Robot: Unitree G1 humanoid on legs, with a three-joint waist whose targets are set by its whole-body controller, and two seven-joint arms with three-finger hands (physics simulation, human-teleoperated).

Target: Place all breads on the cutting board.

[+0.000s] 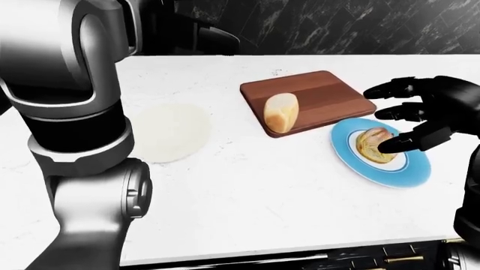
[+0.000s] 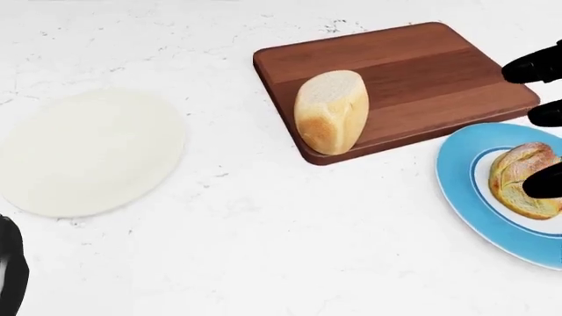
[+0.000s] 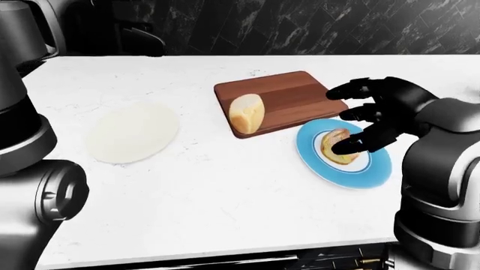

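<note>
A brown wooden cutting board point(image 2: 413, 66) lies at the upper right of the head view. A pale oval loaf point(image 2: 331, 110) rests on its near left corner. Right of it, a round golden bread point(image 2: 514, 172) sits on a blue plate point(image 2: 461, 187) that touches the board's lower right edge. My right hand point(image 3: 346, 121) hovers over this bread, open with its fingers spread. Its thumb tip point(image 3: 346, 147) hovers over the bread's right side, and the two upper fingers reach over the board's right end. My left hand shows in part at the lower left edge of the head view.
A flat white disc-shaped plate point(image 2: 87, 151) lies on the white marble counter point(image 2: 263, 237) at the left. My left arm point(image 1: 75, 112) fills the left of the left-eye view. A dark marble wall point(image 1: 337, 25) runs behind the counter.
</note>
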